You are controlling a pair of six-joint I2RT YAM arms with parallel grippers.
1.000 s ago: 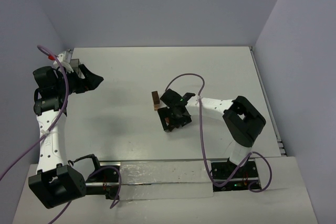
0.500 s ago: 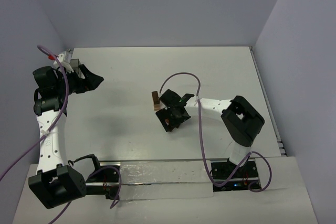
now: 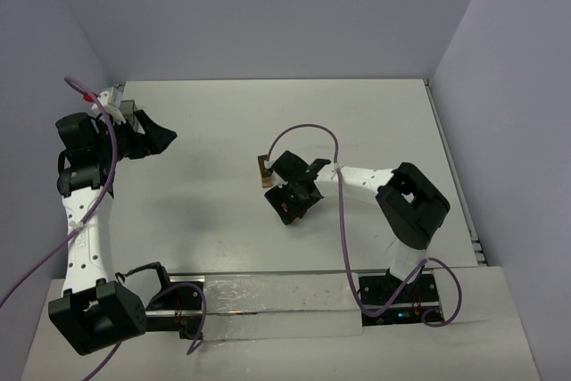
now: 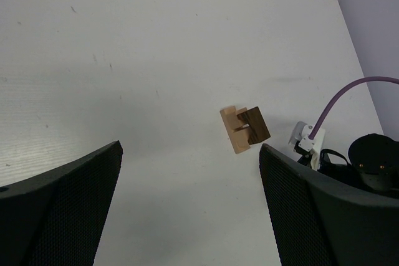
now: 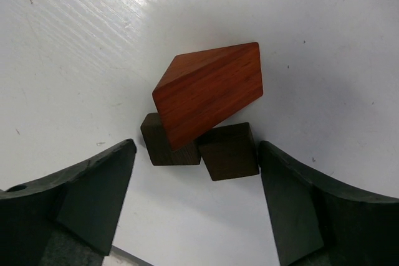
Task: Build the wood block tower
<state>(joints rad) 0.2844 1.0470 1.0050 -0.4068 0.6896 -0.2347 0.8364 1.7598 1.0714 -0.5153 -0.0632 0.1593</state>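
In the right wrist view a reddish-brown wedge block (image 5: 209, 91) lies tilted across two dark brown cubes (image 5: 229, 152). My right gripper (image 5: 196, 182) is open and straddles this cluster. Its right finger (image 5: 299, 204) is close beside the right cube, and its left finger stands apart from the left cube (image 5: 163, 147). From above, the right gripper (image 3: 287, 205) sits at mid-table. A small tan and dark brown stack (image 3: 265, 169) stands just up-left of it. The left wrist view shows that stack (image 4: 245, 129) far ahead of my open, empty left gripper (image 4: 190, 216), which is raised at the far left (image 3: 152, 136).
The right arm's purple cable (image 3: 308, 131) loops above the table behind the right gripper. The white tabletop (image 3: 214, 211) is walled at the back and on both sides. The arm bases and a rail (image 3: 259, 296) run along the near edge.
The right gripper has edged slightly left and up toward the stack. The left arm has not moved.
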